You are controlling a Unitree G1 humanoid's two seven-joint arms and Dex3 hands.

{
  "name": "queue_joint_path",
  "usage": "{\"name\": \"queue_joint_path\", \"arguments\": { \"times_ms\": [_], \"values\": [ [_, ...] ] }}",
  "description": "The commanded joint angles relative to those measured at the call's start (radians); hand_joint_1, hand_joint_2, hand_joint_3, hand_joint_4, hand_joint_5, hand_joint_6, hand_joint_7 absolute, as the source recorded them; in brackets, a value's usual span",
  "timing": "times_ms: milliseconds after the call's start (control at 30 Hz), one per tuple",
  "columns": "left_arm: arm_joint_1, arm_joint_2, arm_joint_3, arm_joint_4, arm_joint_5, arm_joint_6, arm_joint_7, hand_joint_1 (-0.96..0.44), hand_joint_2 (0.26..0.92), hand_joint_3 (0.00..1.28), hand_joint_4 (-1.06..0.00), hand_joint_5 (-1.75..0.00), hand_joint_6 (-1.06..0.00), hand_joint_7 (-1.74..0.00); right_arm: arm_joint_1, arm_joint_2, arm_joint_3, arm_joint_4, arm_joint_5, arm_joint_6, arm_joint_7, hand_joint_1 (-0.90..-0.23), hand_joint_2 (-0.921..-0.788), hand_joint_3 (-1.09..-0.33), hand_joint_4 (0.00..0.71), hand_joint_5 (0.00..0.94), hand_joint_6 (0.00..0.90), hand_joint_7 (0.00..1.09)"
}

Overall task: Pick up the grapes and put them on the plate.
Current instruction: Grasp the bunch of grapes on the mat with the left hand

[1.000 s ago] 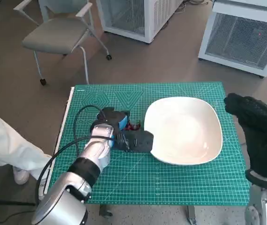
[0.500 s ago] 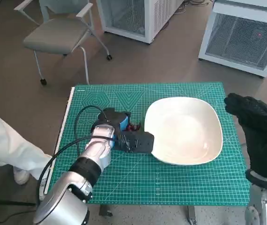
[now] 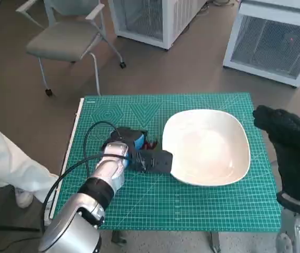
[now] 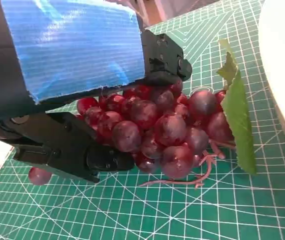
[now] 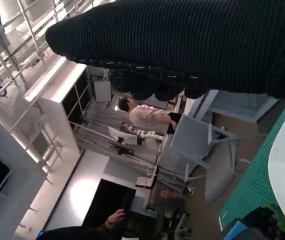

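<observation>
Left robot hand (image 3: 139, 150), blue tape over its back, low on the green cutting mat (image 3: 192, 205) just beside the near-left edge of the white plate (image 3: 208, 145). Closed around the grapes (image 4: 162, 125): black fingers (image 4: 72, 150) pressed against one side of the dark red bunch, another black part of the hand (image 4: 165, 55) against the opposite side, berries bulging out between. Bunch apparently resting on the mat, though contact underneath hard to confirm. Green leaf (image 4: 237, 110) at the end of the bunch nearest the plate, and a thin reddish stem (image 4: 192, 177) trailing out over the mat. One loose grape (image 4: 38, 176) apart from the bunch, lying on the mat beyond the fingers. From the head view only a speck of red (image 3: 150, 142) visible between hand and plate. Black cable (image 3: 87, 139) looping from the pale left forearm over the mat.

Right robot hand (image 3: 289, 145), in its black knitted glove, held at the right edge of the surface (image 3: 79, 121), beside the plate and not touching it; nothing in it, fingers extended and held together. Grapes not yet on the plate.

Elsewhere: grey chair (image 3: 66, 37) on the floor beyond the surface, white ventilated cabinets (image 3: 273, 45) further back, a white sleeve (image 3: 8, 161) at the left. In the right wrist view, a person (image 5: 145, 115) far off in the room.
</observation>
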Motion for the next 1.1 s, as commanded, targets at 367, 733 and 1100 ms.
{"name": "queue_joint_path", "arguments": {
  "times_ms": [367,733,1100],
  "values": [
    [0.012,-0.013,-0.004,0.027,-0.01,0.028,0.054,0.3,0.843,0.54,-0.28,-1.47,-0.36,-0.01,0.023,-0.001,-0.004,0.002,0.003,0.024,-0.007,-0.644,-0.921,-0.698,0.353,0.002,-0.001,0.68],
    [0.019,-0.015,0.019,0.016,-0.036,0.031,0.078,0.35,0.839,0.62,-0.25,-1.74,-0.38,-0.01,0.021,0.0,-0.004,-0.003,0.002,0.029,-0.009,-0.644,-0.921,-0.697,0.353,0.002,-0.001,0.68],
    [0.017,-0.013,0.015,0.022,-0.045,0.024,0.077,0.35,0.841,0.61,-0.25,-1.75,-0.41,-0.02,0.021,-0.001,-0.006,-0.002,0.005,0.027,-0.004,-0.645,-0.921,-0.697,0.353,0.002,-0.001,0.68]
  ]
}}
